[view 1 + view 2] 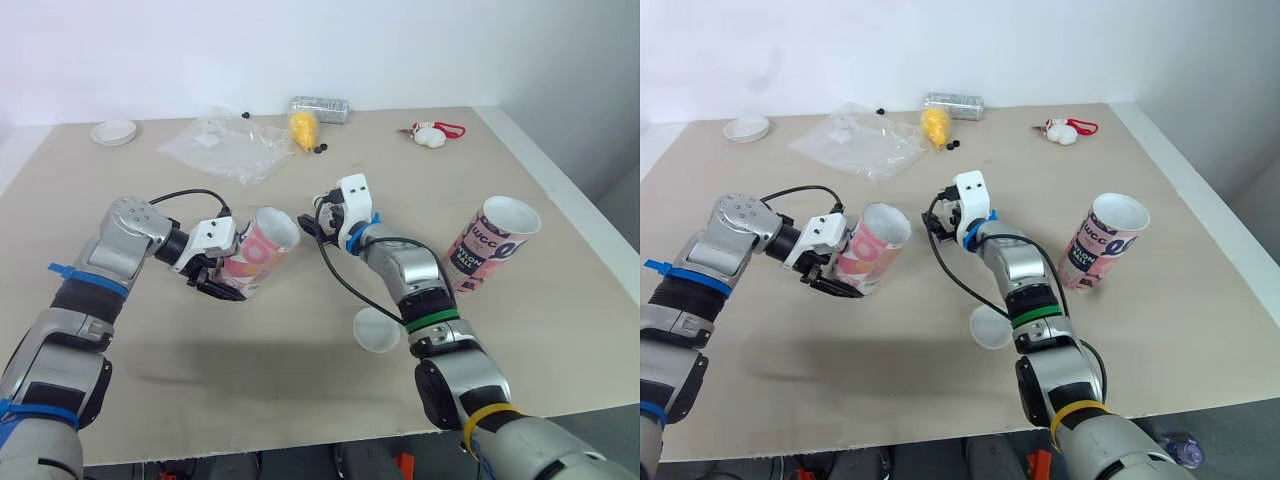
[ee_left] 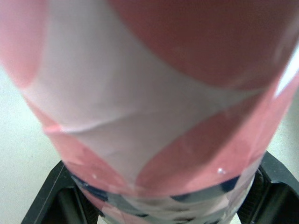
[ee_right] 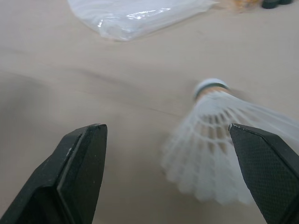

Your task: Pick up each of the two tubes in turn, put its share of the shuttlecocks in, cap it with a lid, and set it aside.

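White lid (image 1: 377,330) sits nearest, right of the pink tube (image 1: 258,252). Left gripper (image 1: 218,282) clamps that tilted tube's base. Right gripper (image 3: 166,127) is spread wide facing a shuttlecock (image 3: 219,140) just beside it. Second tube (image 1: 490,245), reading "UCC", stands farther right, and a plastic bag (image 1: 225,145) lies beyond.

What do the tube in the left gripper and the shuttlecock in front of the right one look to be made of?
Held tube: probably cardboard with a printed pink-and-white wrap, slightly glossy; the wrap shows a crease and small highlights. Shuttlecock: white ribbed skirt, feather or plastic, I cannot tell which; tan, cork-like base under a white cap.
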